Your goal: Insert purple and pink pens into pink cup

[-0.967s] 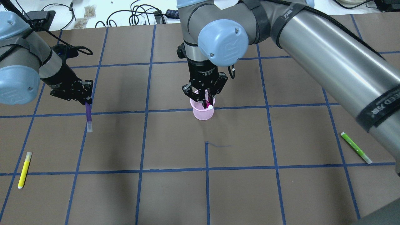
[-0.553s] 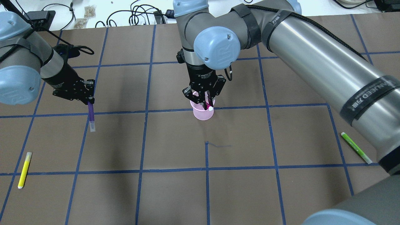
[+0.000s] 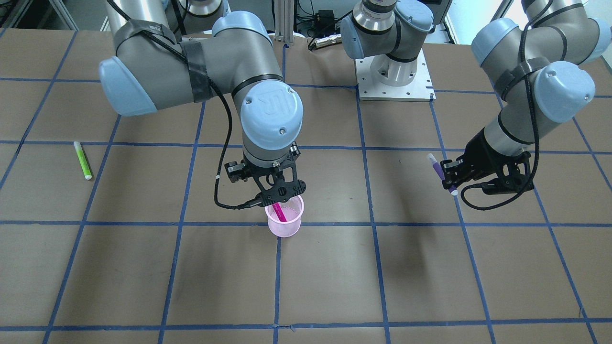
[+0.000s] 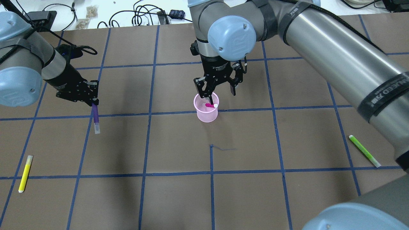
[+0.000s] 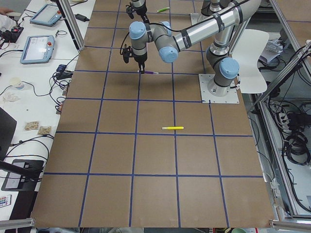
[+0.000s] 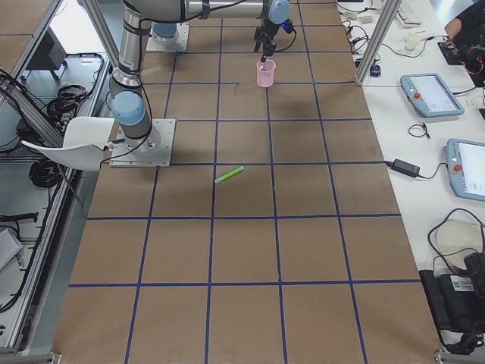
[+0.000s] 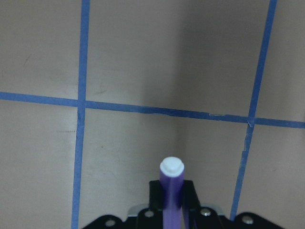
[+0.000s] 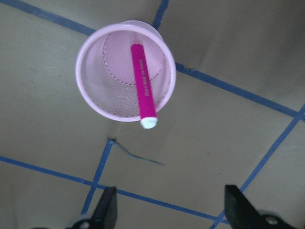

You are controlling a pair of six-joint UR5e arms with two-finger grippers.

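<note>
Pink mesh cup stands upright on the bench, on a blue tape line. One item inside: pink pen, leaning, lower end on the cup floor, white tip resting on the rim and poking just past it.

Right jaws: spread wide, gripping nothing. They hang just above the cup. In the overhead view one finger sits over the rim and the other is off to the side. Wrist view shows both fingertips well apart at the frame's lower corners, with the cup and pen free above them in the frame.

Left jaws: closed on the purple pen. The pen sticks out past the fingertips, pale cap end foremost, held roughly level. It is held above the brown surface.

Cup lies well apart from the left jaws, across the bench on the side where the right jaws hang.

Others on the bench: yellow pen lying flat, well away from the left jaws on their outer side. Green pen lying flat, well away from the right jaws on their outer side. Neither lies between the left jaws and the cup.
</note>
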